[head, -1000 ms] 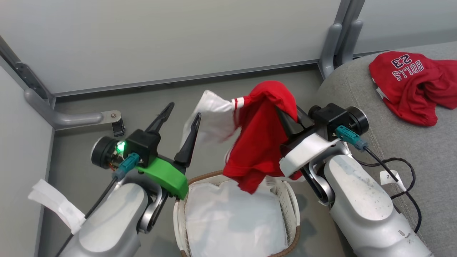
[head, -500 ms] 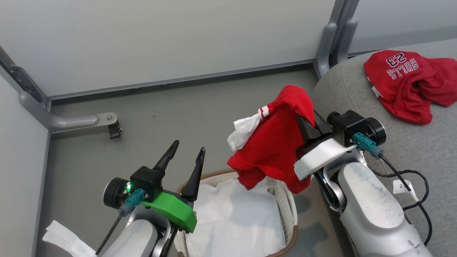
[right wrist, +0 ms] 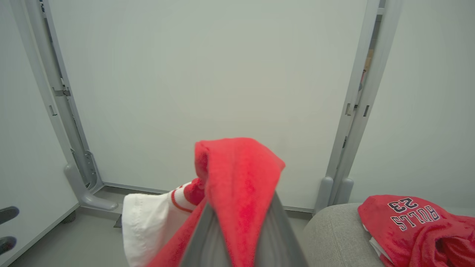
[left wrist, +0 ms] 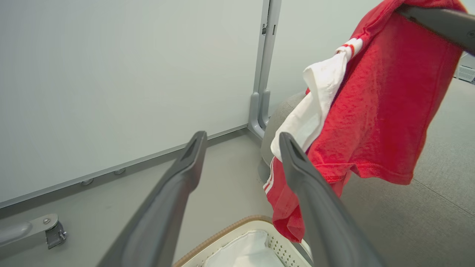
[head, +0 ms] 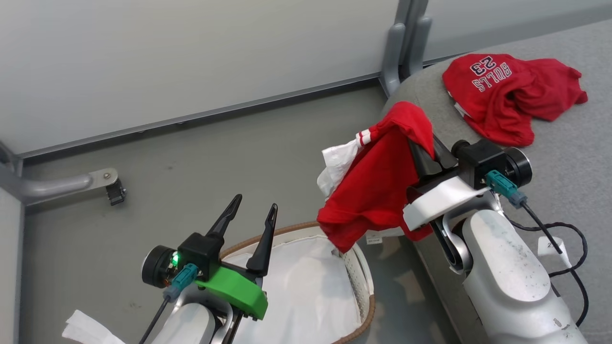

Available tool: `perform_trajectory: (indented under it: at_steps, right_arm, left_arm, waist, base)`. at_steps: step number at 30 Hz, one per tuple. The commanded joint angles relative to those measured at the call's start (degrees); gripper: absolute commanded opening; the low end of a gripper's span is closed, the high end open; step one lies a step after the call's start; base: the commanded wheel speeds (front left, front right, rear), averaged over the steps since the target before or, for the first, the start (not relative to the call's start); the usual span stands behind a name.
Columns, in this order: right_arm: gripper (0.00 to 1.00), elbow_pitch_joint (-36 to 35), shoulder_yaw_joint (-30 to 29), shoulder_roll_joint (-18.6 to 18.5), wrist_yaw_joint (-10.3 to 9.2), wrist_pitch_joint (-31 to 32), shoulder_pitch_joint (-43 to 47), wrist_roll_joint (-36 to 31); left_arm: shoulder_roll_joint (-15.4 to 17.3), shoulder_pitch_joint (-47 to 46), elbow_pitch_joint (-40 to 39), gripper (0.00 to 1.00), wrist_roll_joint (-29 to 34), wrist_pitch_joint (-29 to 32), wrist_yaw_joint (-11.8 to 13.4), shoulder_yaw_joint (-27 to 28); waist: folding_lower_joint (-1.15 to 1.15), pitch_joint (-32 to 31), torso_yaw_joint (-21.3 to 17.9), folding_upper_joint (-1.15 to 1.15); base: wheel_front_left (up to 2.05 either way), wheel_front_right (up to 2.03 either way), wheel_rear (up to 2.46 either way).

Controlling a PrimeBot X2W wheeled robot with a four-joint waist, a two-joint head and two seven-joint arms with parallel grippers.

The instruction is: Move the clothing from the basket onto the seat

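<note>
My right gripper (head: 423,145) is shut on a red garment with white trim (head: 375,196), which drapes over its fingertips and hangs in the air above the basket's far right rim, beside the seat's rounded edge. The garment (right wrist: 241,178) also covers my right gripper (right wrist: 237,207) in the right wrist view. A red "BULLS 23" jersey (head: 502,91) lies crumpled on the grey seat (head: 569,157). The white basket with a brown rim (head: 366,306) holds its white liner (head: 296,291). My left gripper (head: 256,203) stands open over the basket's far left rim, holding nothing.
Pale wall panels with a grey metal post foot (head: 404,48) stand behind the seat. A grey bracket with a small black caster (head: 112,188) sits on the floor at left. A black cable (head: 566,239) loops off my right wrist over the seat.
The head camera has swung right. My right gripper has carried the red garment closer to the seat's edge, and its white part has bunched up. My left gripper has drawn back and down by the basket.
</note>
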Motion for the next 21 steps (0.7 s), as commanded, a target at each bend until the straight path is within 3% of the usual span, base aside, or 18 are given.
perform_trajectory:
  at_steps: [1, 13, 21]
  right_arm:
    - [0.00, -0.6, -0.7, -0.2, -0.08, 0.0, 0.1, -0.6]
    - [0.00, -2.5, -5.9, -0.1, -0.08, 0.0, 1.4, -1.9]
    - [0.00, -3.3, -7.6, -0.1, -0.08, 0.0, 2.0, -1.6]
  left_arm:
    - [-0.3, 0.7, -0.2, 1.00, 1.0, -0.2, -0.3, 0.5]
    - [-1.1, -1.8, 0.0, 1.00, 4.6, -0.2, -2.3, 1.1]
    - [-1.4, -3.6, 0.9, 1.00, 5.8, -0.1, -3.2, 0.4]
  waist:
    - [0.00, 0.6, -5.1, 0.10]
    - [0.00, 5.3, -18.4, 0.10]
    - [0.00, 7.8, -21.3, 0.10]
  base:
    - [0.00, 0.00, 0.00]
    - [0.00, 0.00, 0.00]
    - [0.00, 0.00, 0.00]
